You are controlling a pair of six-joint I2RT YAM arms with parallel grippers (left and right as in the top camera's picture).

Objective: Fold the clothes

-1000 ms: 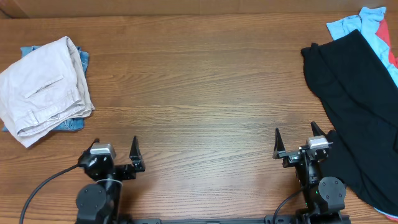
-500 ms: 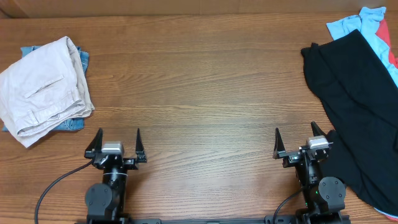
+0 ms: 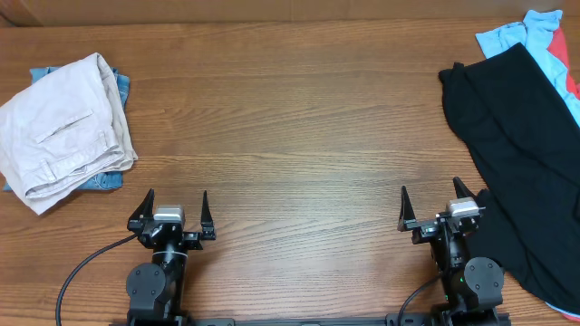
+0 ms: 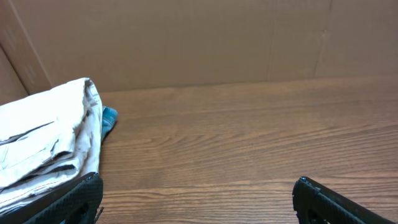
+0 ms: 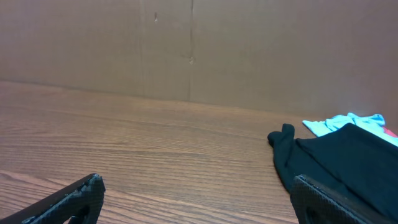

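**Operator:** Where are the shorts (image 3: 63,127)?

**Manual:** You find them far left on the surface (image 3: 290,109), folded atop blue jeans (image 3: 107,181). Expect soft, light, limp cloth, so grip the waistband edge. The left jaws and right jaws both stand wide apart and empty.

No readable text, label, brand or number visible in any view.
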